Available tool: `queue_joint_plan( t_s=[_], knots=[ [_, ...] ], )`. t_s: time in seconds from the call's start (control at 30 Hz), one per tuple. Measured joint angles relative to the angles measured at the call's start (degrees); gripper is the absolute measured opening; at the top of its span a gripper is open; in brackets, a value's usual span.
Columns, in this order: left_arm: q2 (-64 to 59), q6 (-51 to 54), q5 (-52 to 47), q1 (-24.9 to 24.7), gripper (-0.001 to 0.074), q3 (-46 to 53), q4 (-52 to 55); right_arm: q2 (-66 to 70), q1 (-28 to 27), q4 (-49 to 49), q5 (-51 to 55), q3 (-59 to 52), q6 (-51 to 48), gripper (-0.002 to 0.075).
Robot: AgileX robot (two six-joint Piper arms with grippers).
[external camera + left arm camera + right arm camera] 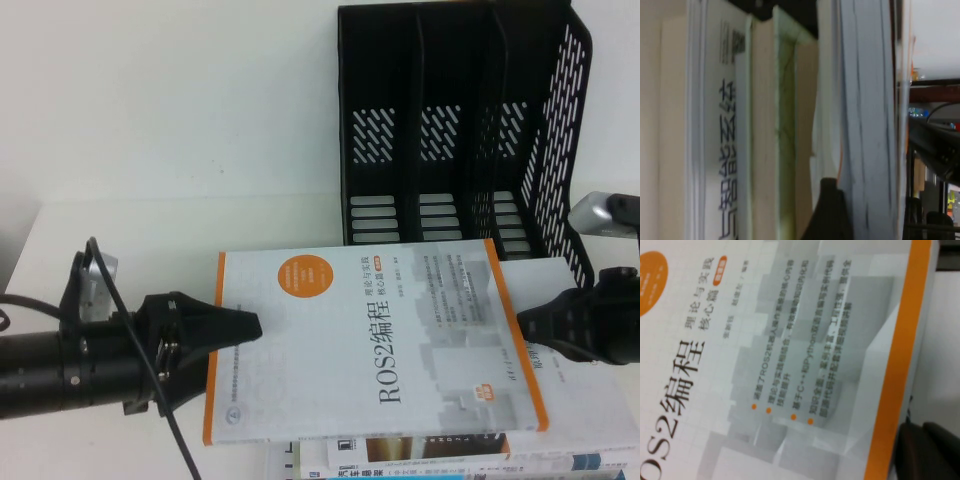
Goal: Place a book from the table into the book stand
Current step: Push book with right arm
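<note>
A white book with orange edges, titled ROS2 [370,340], lies on top of a stack of books at the table's front. My left gripper [245,325] is at its left edge. In the left wrist view one dark finger [827,210] sits under the top book's page block [870,125], so the jaws are closed on that edge. My right gripper [525,320] is shut, its tip against the book's right orange edge [890,390]; its fingers [925,450] show beside that edge. The black book stand [455,130] stands empty at the back right.
Other books [420,460] lie stacked under the top one, also seen edge-on in the left wrist view [725,150]. The stand has perforated walls and three slots. The white table [150,230] stretches to the left of the stand.
</note>
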State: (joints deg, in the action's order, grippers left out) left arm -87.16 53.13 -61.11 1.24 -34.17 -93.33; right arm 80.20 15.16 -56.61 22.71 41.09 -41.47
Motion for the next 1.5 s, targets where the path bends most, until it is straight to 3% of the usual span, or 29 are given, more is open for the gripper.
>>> queue_joint_plan(
  t_s=[1.33,1.5],
  knots=[
    [-0.4,-0.7,0.4,0.0,0.054,-2.0,11.0,0.8,1.2,-3.4,-1.5,0.1,-4.9,0.0005],
    [-1.1,-0.7,-0.7,2.6,0.054,-2.0,10.8,0.8,1.2,-3.3,-1.4,0.1,-4.9,0.0006]
  ],
)
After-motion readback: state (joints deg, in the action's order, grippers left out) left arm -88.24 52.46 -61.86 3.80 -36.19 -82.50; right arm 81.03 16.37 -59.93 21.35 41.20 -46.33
